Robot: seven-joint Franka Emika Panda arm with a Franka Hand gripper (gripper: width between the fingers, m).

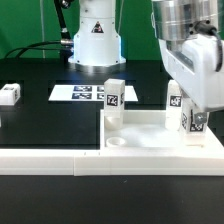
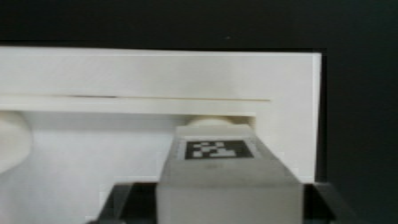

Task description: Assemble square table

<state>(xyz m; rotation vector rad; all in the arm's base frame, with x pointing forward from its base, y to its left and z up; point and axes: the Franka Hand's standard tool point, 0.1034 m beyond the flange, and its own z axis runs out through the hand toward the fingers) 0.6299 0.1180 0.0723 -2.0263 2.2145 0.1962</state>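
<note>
The square table's white slab (image 1: pixel 150 132) lies underside up with its rim showing. One white tagged leg (image 1: pixel 112 95) stands upright on its far left corner. My gripper (image 1: pixel 186 112) is shut on a second tagged leg (image 1: pixel 177 100) and holds it upright at the slab's near right corner; I cannot tell whether its lower end touches. In the wrist view this leg (image 2: pixel 222 165) sits between my dark fingers (image 2: pixel 135 204), with its round end over the slab (image 2: pixel 160 90). A third leg block (image 1: pixel 10 94) lies on the table at the exterior view's left.
The marker board (image 1: pixel 80 93) lies flat behind the slab. The long white L-shaped rail (image 1: pixel 50 158) runs along the front and up the slab's right side. The robot's base (image 1: pixel 95 40) stands at the back.
</note>
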